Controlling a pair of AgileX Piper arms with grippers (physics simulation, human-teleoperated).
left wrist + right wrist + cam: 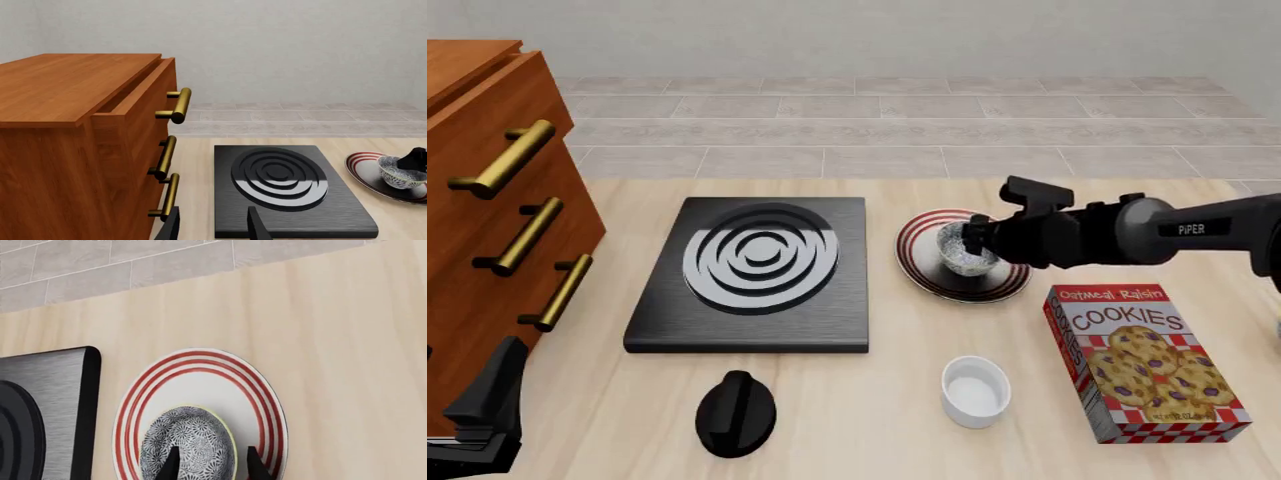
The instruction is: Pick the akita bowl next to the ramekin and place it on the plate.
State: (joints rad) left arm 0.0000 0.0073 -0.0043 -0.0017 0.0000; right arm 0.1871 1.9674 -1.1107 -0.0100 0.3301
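Akita bowl [968, 250]: speckled grey-white inside, seated on the plate [924, 268], within the red-ringed rim, toward the side nearer the stove plate.

Right gripper [977, 240]: over the plate, fingers [255, 464] straddling the bowl's rim, one inside and one outside; gap narrow; contact with the rim not certain from the wrist view.

Left gripper [215, 229]: low at the near left of the table, beside the drawer chest; fingers parted, nothing between them.

Ramekin [976, 389]: plain white, upright, on the table near the front edge, well apart from the plate.

Stove plate [755, 270]: black square with white rings, just left of the plate.

Knob [735, 412]: black, in front of the stove plate.

Cookie box [1148, 362]: lying flat, right of the ramekin.

Drawer chest [494, 190]: wooden, brass handles, far left.
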